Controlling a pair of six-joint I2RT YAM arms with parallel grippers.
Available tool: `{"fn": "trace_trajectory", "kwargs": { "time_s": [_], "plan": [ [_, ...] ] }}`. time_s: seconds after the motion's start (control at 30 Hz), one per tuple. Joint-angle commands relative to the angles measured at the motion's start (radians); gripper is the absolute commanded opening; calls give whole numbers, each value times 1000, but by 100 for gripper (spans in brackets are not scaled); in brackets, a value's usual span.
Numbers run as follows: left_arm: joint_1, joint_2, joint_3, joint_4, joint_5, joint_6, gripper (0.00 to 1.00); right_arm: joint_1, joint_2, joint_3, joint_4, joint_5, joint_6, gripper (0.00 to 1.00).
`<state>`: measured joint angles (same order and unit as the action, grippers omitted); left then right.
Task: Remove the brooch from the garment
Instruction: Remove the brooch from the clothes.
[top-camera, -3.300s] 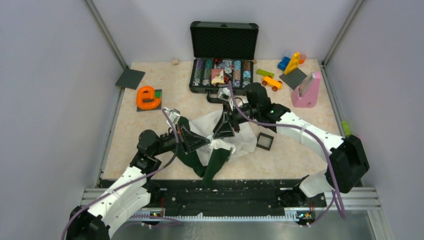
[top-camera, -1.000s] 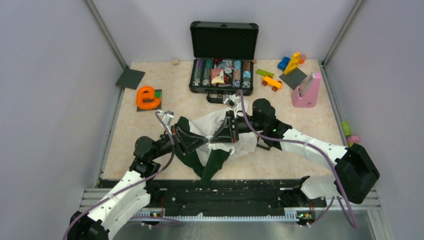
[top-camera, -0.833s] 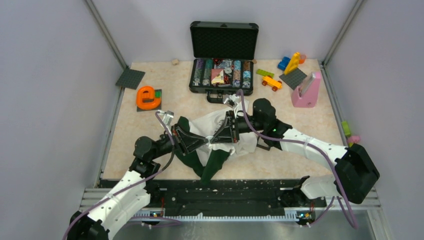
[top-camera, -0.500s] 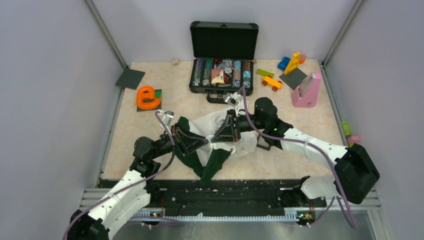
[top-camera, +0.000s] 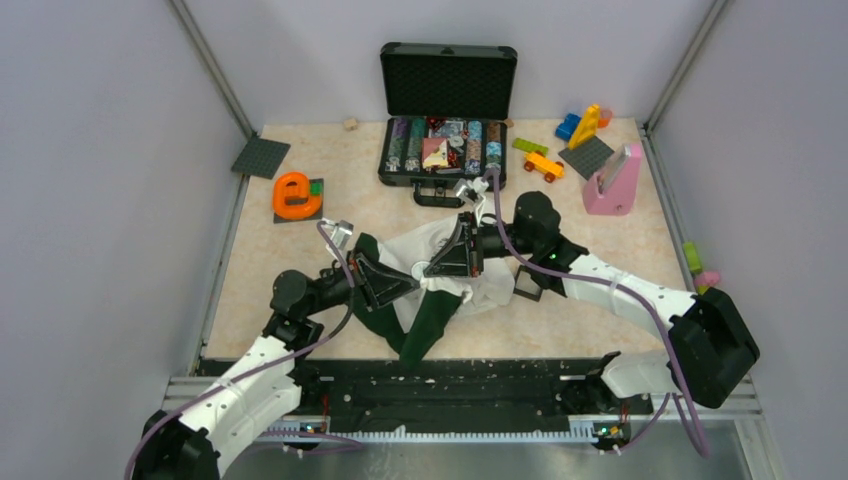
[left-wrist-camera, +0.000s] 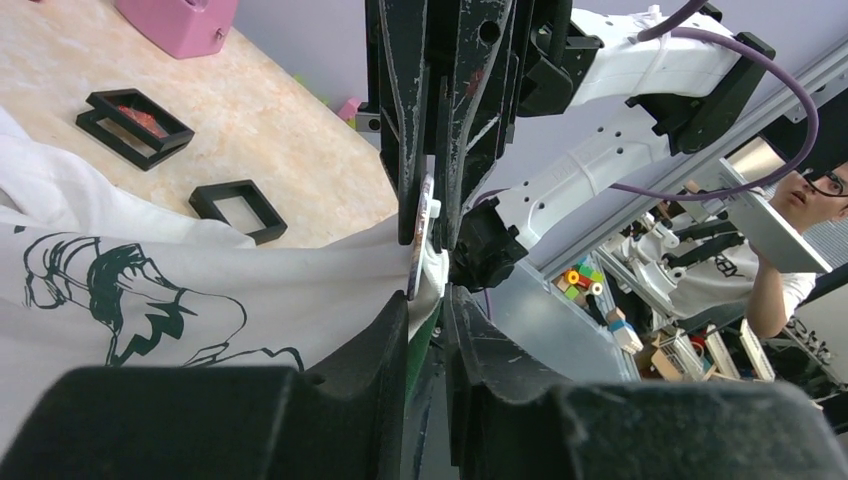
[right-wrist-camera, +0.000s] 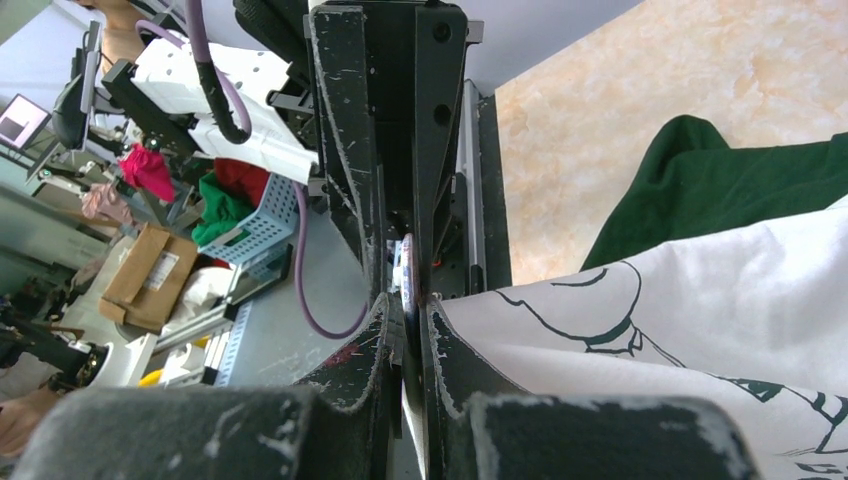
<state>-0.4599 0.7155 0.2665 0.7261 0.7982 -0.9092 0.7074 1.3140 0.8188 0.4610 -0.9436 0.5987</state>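
Beige desk (top-camera: 250, 250), cluttered. Garment (top-camera: 425, 242) hem clamped in left hand (top-camera: 410, 284). Brooch (left-wrist-camera: 424, 228), seen edge-on at hem, pinched in right hand (top-camera: 430, 271). Risk: fabric torn or brooch dropped if pulled with pin still fastened.

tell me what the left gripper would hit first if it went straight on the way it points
most likely the right gripper: it sits tip to tip with the left gripper, with only a pinch of the white garment between them.
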Motion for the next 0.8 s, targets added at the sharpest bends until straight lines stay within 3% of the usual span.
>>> {"fn": "trace_trajectory", "kwargs": {
  "time_s": [0.0, 0.2, 0.3, 0.5, 0.57, 0.77],
  "plan": [
    [-4, -23, -6, 39, -7, 25, 22, -9, -4, 14, 72, -10, 13, 0],
    [-4, -64, -6, 31, -29, 44, 32, -9, 0, 5, 77, -18, 16, 0],
    [-3, -58, -5, 38, -34, 41, 31, -9, 6, 5, 76, -20, 16, 0],
    [-4, -39, -4, 55, -35, 39, 5, -3, 8, 10, 50, -7, 2, 0],
    [-4, -43, -4, 55, -38, 41, 0, -1, 8, 17, 21, 1, -18, 0],
    [-4, -65, -7, 37, -54, 52, 0, 4, 6, 30, -50, 36, -57, 20]
  ]
}}
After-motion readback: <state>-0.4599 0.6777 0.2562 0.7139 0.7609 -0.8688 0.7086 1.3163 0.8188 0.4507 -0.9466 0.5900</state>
